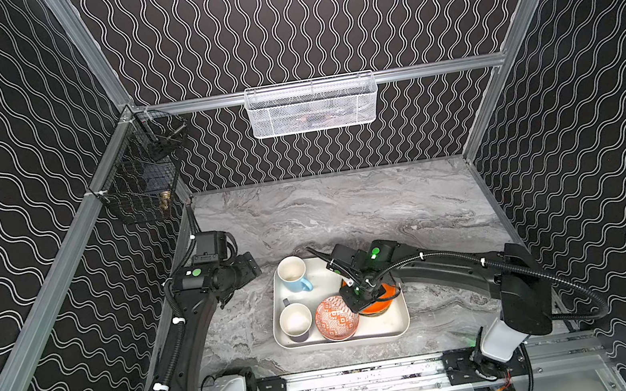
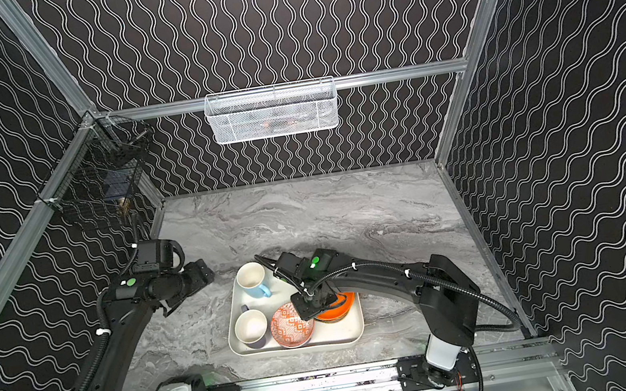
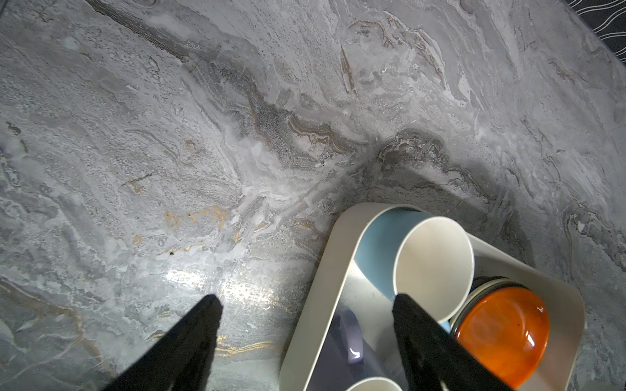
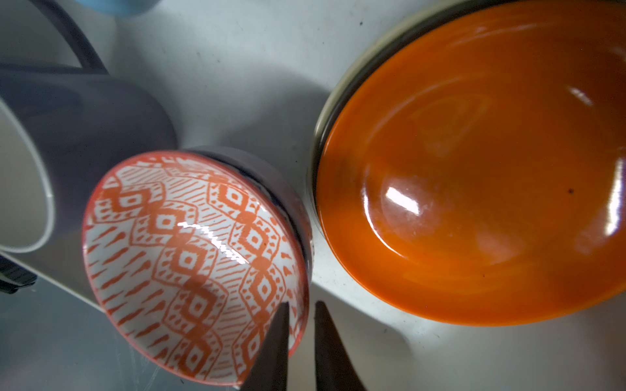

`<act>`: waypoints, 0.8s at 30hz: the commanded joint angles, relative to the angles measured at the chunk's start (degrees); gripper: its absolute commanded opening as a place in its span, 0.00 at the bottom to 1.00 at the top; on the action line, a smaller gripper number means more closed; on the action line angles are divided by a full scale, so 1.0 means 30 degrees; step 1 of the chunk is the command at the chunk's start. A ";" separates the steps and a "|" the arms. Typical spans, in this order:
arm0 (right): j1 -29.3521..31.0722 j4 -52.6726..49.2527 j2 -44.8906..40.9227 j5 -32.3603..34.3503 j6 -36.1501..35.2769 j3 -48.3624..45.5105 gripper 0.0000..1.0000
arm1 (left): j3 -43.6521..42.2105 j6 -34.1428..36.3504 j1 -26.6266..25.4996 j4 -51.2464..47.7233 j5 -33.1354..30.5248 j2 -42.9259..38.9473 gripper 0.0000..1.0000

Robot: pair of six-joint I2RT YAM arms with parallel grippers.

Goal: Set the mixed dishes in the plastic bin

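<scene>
The red-orange patterned bowl (image 4: 189, 264) sits inside the plastic bin (image 1: 389, 326), white within under orange diamonds and dashes, with a dark outer wall. The right claw (image 4: 301, 304) straddles its rim, one finger inside the bowl and one outside. The jaws stand narrowly parted, and a sliver of bin floor shows between the rim and the outer finger, so nothing is pinched. In both top views the right arm stretches from its base out over the bin, its wrist bent steeply down.

Just beyond the claw's outer finger lies the glossy orange plate (image 4: 474, 169), with other rims showing beneath it. On the bowl's other side from the claw, touching the bowl, is the lavender-grey mug (image 4: 84, 128). Further off stands the light blue mug (image 1: 294, 277).

The left claw (image 3: 305, 299) is spread wide and empty. It hangs over the marble table, to the left of the bin's corner nearest the blue mug, and the left arm is folded back.
</scene>
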 commanded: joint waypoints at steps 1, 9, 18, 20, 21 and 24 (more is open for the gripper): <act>-0.0013 -0.1235 -0.0836 0.1260 0.0176 0.0808 0.29 | -0.0260 0.0335 -0.0026 -0.0280 0.0150 -0.0004 0.84; -0.2476 -0.2485 -0.3192 0.3159 0.0800 -0.0621 0.43 | -0.2167 0.1071 -0.1155 -0.1667 0.2415 -0.0175 0.79; -0.6068 -0.1887 -0.5065 0.2790 0.0506 -0.3553 0.42 | -0.2878 0.1289 -0.1800 -0.1499 0.2933 -0.0092 0.74; -0.6656 -0.1602 -0.5258 0.2547 0.0354 -0.3965 0.41 | -0.3019 0.1305 -0.1875 -0.1375 0.2934 -0.0048 0.74; -0.6974 -0.1438 -0.5344 0.2419 0.0321 -0.4208 0.40 | -0.3060 0.1316 -0.1930 -0.1324 0.2919 -0.0006 0.73; -0.7766 -0.1012 -0.5509 0.1949 0.0094 -0.4713 0.37 | -0.3176 0.1187 -0.2240 -0.1050 0.2991 0.0155 0.71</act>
